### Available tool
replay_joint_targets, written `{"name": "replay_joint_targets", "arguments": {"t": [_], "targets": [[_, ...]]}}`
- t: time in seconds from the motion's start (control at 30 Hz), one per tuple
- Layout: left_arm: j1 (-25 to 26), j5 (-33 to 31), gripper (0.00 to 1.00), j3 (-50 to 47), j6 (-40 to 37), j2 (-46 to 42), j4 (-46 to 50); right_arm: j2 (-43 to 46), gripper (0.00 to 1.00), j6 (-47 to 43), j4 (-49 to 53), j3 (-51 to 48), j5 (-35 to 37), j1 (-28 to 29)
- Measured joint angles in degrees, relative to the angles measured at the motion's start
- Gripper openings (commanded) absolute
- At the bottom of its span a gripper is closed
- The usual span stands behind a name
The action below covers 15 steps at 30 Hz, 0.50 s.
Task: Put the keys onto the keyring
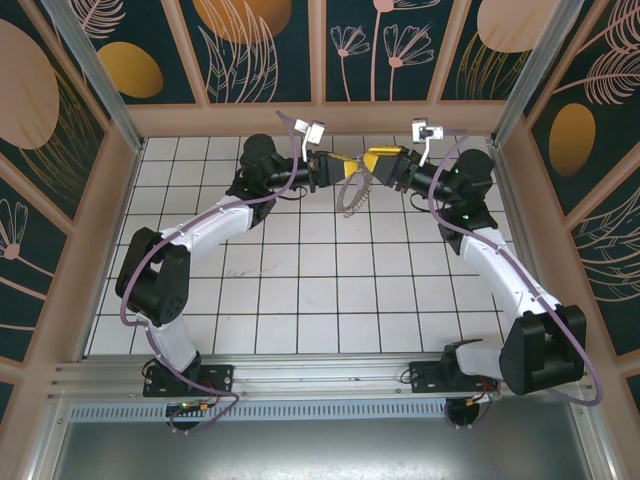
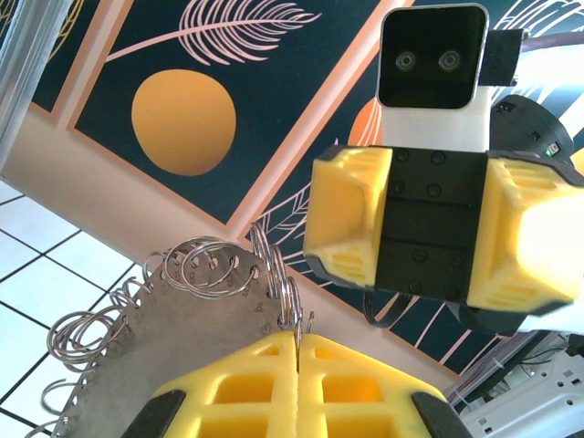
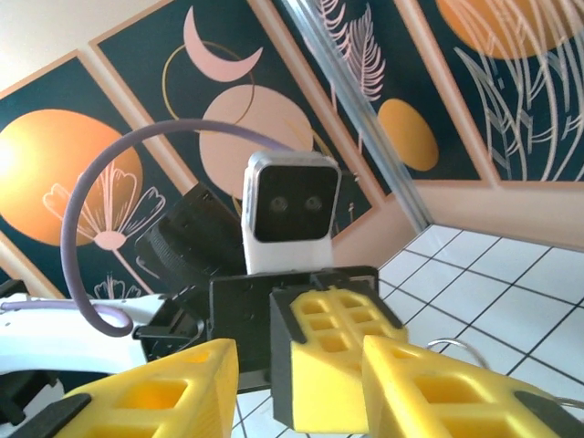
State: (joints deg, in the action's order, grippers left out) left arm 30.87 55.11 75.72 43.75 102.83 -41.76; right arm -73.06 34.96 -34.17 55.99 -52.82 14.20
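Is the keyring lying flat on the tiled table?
No, the left gripper has its yellow fingers clamped on the keyring's edge, holding it up off the table.

Nothing legible anywhere: no text, label, brand, number or sign.
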Motion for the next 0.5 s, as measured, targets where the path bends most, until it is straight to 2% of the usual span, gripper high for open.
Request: {"name": "replay_joint_targets", "arguments": {"t": [0.5], "targets": [[0.0, 0.0, 0.0, 0.0, 0.0, 0.0, 0.0, -1.44, 0.35, -0.13, 0.07, -0.24, -0.2, 0.72]]}}
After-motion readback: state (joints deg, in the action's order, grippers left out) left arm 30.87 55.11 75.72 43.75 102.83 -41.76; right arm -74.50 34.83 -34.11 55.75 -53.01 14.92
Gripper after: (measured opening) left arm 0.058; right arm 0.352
